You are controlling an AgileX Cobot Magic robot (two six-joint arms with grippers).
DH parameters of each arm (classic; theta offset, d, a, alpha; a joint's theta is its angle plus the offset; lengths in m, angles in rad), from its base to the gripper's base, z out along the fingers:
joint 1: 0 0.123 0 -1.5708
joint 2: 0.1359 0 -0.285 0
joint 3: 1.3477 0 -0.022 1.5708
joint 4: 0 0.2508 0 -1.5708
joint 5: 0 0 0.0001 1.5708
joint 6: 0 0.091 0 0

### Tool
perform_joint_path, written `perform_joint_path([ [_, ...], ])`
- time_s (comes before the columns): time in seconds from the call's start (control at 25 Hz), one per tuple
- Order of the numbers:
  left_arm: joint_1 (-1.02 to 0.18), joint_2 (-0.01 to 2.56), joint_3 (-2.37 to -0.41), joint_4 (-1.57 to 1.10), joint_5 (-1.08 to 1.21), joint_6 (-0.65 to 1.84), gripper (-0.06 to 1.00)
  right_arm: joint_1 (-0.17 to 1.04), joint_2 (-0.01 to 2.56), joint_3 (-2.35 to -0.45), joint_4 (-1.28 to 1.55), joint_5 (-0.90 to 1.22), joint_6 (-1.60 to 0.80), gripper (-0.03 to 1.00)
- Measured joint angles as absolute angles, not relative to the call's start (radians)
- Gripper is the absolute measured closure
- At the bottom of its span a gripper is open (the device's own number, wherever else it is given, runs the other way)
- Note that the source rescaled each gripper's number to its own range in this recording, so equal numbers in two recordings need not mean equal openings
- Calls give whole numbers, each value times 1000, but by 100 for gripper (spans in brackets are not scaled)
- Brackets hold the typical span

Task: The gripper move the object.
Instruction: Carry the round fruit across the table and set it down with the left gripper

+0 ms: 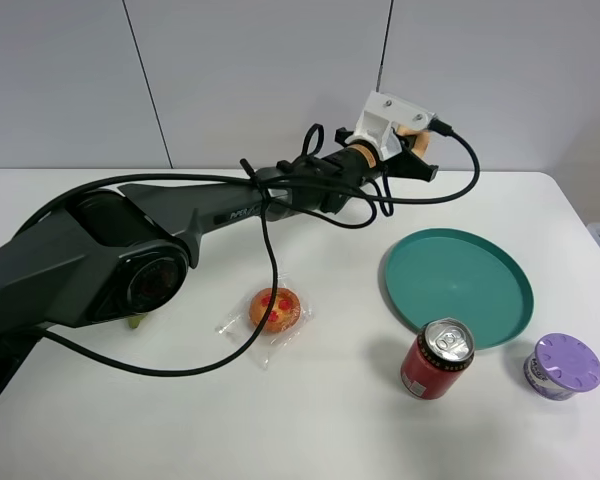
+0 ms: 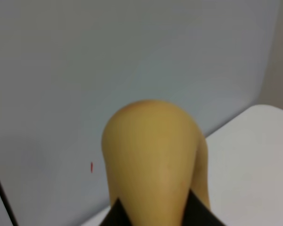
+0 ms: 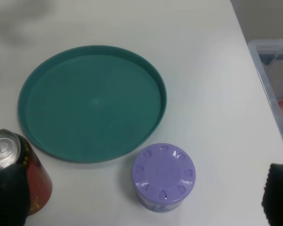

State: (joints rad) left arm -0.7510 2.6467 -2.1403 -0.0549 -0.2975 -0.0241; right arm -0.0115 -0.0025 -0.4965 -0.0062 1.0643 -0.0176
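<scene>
The object, a soft tan-orange piece of bread, is held in my left gripper (image 1: 418, 152) high above the table's back, above and behind the teal plate (image 1: 458, 288). The arm reaches across from the left, with its white mounting block (image 1: 385, 120) on top. In the left wrist view the bread (image 2: 153, 160) fills the middle between two black fingertips (image 2: 117, 215), with the wall behind it. My right gripper (image 3: 142, 197) is open, its dark fingertips (image 3: 7, 195) wide apart above a purple-lidded cup (image 3: 163, 175). It does not show in the exterior view.
A red can (image 1: 437, 358) and the purple-lidded cup (image 1: 563, 366) stand in front of the plate. A plastic-wrapped pastry with red dots (image 1: 275, 310) lies mid-table. A clear plastic bin (image 3: 272, 80) sits off the table's right edge.
</scene>
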Motion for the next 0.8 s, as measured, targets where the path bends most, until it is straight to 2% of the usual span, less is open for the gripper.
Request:
perform_joint_path([
  [0.16, -751, 2678, -2140, -55, -275, -96, 94, -12, -2, -497, -6, 1064, -18, -3],
  [0.68, -743, 2688, -2143, -55, 63, -87, 94, -12, -2, -497, -6, 1064, -18, -3],
  [0.8, -743, 2688, -2143, -55, 83, -87, 88, -12, -2, -497, -6, 1064, -18, -3],
])
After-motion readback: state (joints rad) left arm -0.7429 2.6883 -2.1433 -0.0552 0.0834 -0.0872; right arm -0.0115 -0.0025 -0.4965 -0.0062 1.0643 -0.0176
